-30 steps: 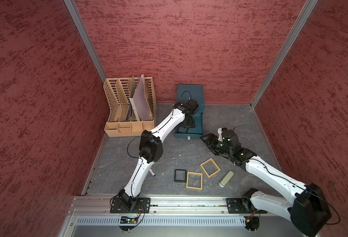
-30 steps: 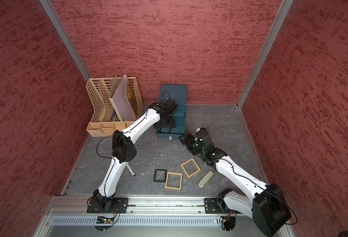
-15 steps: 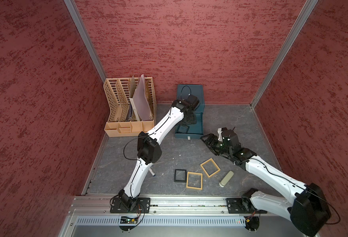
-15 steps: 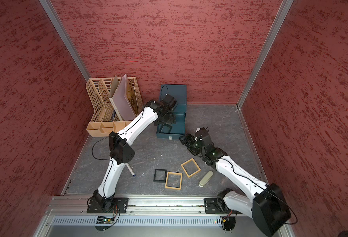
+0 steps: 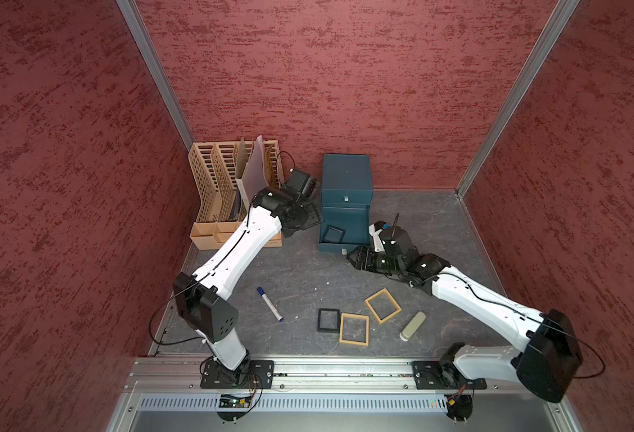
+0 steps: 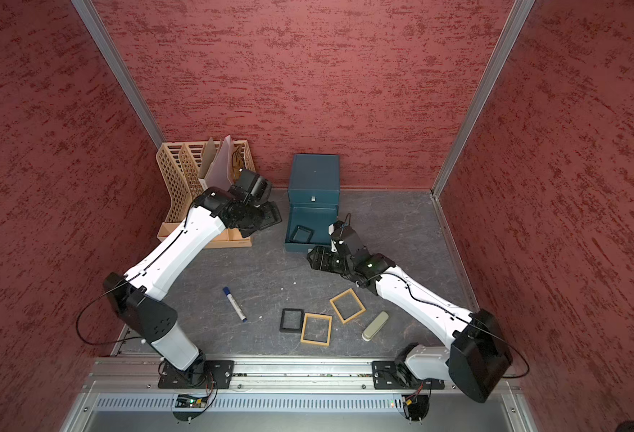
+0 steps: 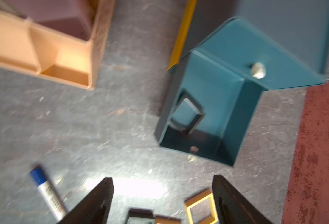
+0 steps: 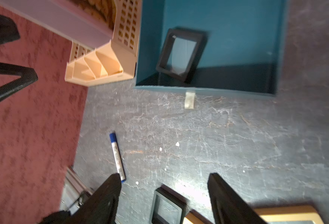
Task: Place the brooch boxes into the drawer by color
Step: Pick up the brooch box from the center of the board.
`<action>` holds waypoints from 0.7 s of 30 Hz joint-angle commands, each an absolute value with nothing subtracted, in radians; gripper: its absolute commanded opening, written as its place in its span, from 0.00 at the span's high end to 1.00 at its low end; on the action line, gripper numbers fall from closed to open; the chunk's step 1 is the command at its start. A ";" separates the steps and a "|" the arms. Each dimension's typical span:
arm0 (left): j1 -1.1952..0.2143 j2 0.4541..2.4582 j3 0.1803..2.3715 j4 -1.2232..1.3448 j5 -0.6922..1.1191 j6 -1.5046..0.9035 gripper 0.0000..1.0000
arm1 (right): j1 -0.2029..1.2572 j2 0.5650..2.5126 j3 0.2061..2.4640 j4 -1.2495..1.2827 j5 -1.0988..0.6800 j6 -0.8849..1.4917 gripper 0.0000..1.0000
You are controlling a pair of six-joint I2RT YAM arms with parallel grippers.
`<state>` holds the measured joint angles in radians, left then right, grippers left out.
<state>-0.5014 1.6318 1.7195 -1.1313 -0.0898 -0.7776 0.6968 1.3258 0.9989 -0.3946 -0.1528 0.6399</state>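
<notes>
**Item 1, surroundings.** You have a tan slotted file rack [image 5: 214, 194] holding sheets in the back corner, just beside the left gripper [image 5: 311, 217]. A blue-capped marker [image 5: 270, 303] and a pale green cylinder [image 5: 412, 326] lie loose on the mottled grey floor [image 5: 300, 269].

**Item 2, the drawer [image 5: 346, 179].** It is a smooth dark teal chest with silver pulls, and its lowest drawer [image 5: 360, 224] is pulled out. One black brooch box [image 5: 334, 234] sits tipped inside (the wrist views show it resting at an angle near the front left corner).

**Item 3, floor stock.** The second black brooch box [image 5: 328, 320] lies just beside the near tan-yellow brooch box [image 5: 354, 329]. The far tan-yellow brooch box [image 5: 382, 305] lies near both. All three are thin square frames with clear centres.

**Item 4, fingers.** Your left gripper's fingers [image 7: 93, 201] are spread wide, released and carrying no load. The right gripper [image 5: 358, 258] sits near the drawer front with its fingers [image 8: 229, 203] likewise spread and free.
</notes>
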 commanded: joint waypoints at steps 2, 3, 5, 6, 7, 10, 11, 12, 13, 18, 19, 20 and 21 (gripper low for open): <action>-0.478 1.528 1.517 -1.042 -0.035 -0.848 0.16 | 0.774 1.376 1.062 -0.549 -0.148 0.409 0.23; -0.463 1.498 1.462 -1.024 -0.020 -0.860 0.17 | 0.796 1.388 1.067 -0.556 -0.168 0.384 0.23; -0.434 1.446 1.371 -0.997 -0.002 -0.880 0.16 | 0.844 1.408 1.075 -0.566 -0.197 0.330 0.21; -0.417 1.421 1.333 -0.990 0.003 -0.886 0.16 | 0.874 1.422 1.086 -0.577 -0.207 0.293 0.20; -0.403 1.405 1.305 -0.986 0.006 -0.888 0.16 | 0.900 1.438 1.098 -0.592 -0.206 0.261 0.19; -0.353 1.359 1.227 -0.964 0.036 -0.887 0.16 | 0.971 1.508 1.142 -0.639 -0.245 0.136 0.17; -0.336 1.349 1.210 -0.960 0.049 -0.884 0.16 | 0.990 1.525 1.151 -0.647 -0.256 0.093 0.16; -0.325 1.343 1.198 -0.957 0.060 -0.879 0.16 | 1.000 1.537 1.157 -0.654 -0.268 0.056 0.15; -0.317 1.340 1.187 -0.953 0.069 -0.871 0.16 | 1.013 1.546 1.161 -0.658 -0.277 0.006 0.14; -0.307 1.335 1.146 -0.936 0.097 -0.850 0.14 | 1.029 1.498 1.094 -0.554 -0.230 -0.203 0.02; -0.307 1.330 1.134 -0.932 0.099 -0.850 0.14 | 1.029 1.491 1.089 -0.540 -0.219 -0.231 0.02; -0.307 1.325 1.123 -0.928 0.100 -0.851 0.14 | 1.029 1.496 1.092 -0.540 -0.214 -0.253 0.02; -0.306 1.320 1.115 -0.924 0.102 -0.851 0.14 | 1.029 1.504 1.100 -0.547 -0.216 -0.272 0.02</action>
